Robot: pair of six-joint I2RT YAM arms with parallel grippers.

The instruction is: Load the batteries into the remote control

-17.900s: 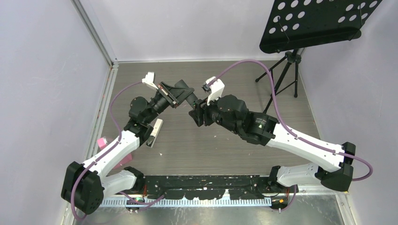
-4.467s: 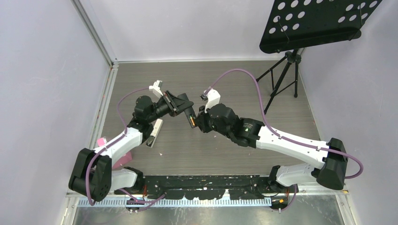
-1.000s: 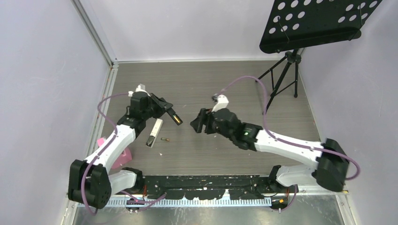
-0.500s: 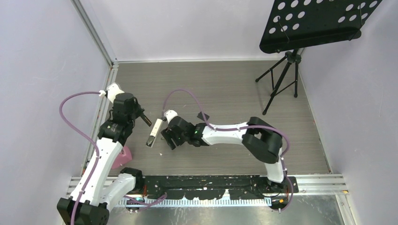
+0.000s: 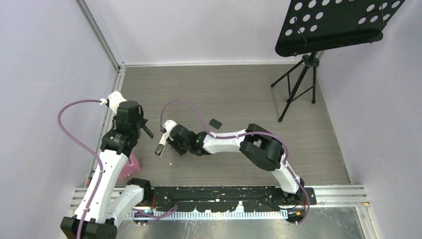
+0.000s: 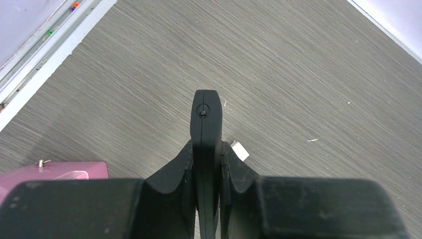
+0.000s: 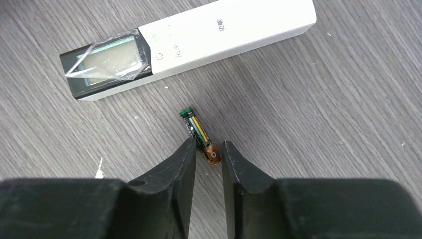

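Right arm has swung left across the bench – right pincer now only slightly open, straddling the copper end of the battery lying beside the white remote, likely for a pick; left pincer clamps the black remote edge-on, probably kept ready for loading – bay hidden.

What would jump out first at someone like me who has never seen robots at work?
The right arm stretches far across the grey table, its jaws set either side of a tiny green-and-gold battery lying beside a white remote. The left arm grips a slim black remote in shut jaws. A black perforated music stand looms in the far right corner.
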